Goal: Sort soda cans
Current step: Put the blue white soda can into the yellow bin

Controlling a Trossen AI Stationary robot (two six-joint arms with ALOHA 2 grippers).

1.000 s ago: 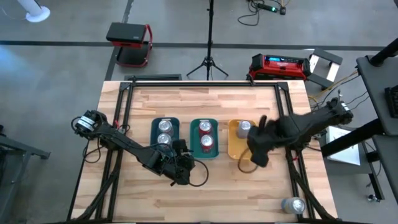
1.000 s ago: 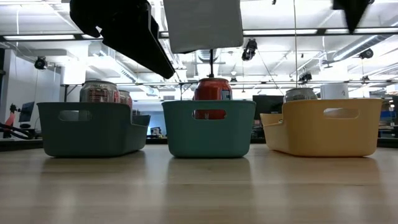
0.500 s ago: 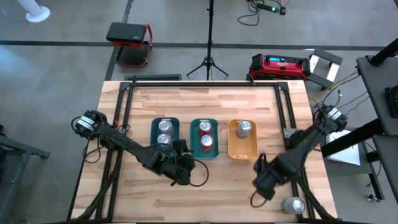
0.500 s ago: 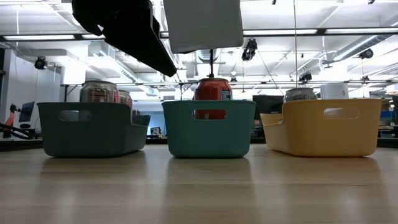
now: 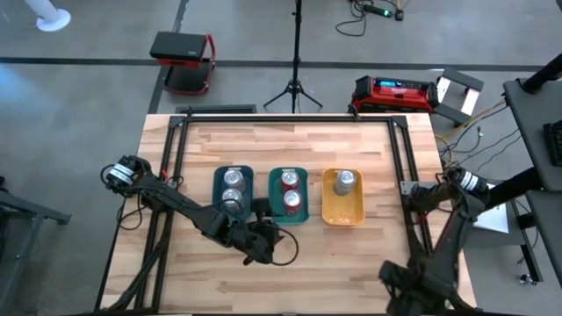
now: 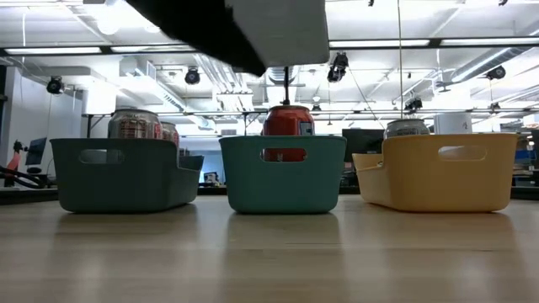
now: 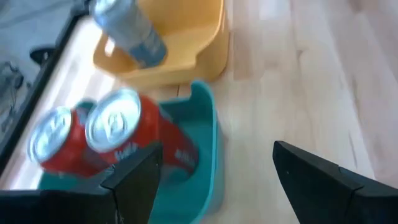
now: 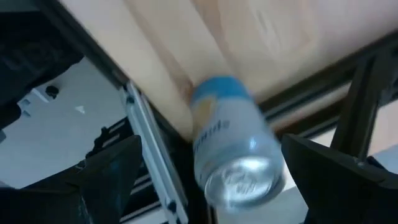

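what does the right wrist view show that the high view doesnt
Only the right wrist view: the sixth can, silver-blue, at the table's edge between the right pincer's open fingers; in the high view that arm covers it.

Only the high view: the three trays, dark teal, green and yellow, holding five cans, two silver, two red and one silver, plus the left pincer just in front of the green tray.

Both: the wooden table and the right arm at its front right corner.
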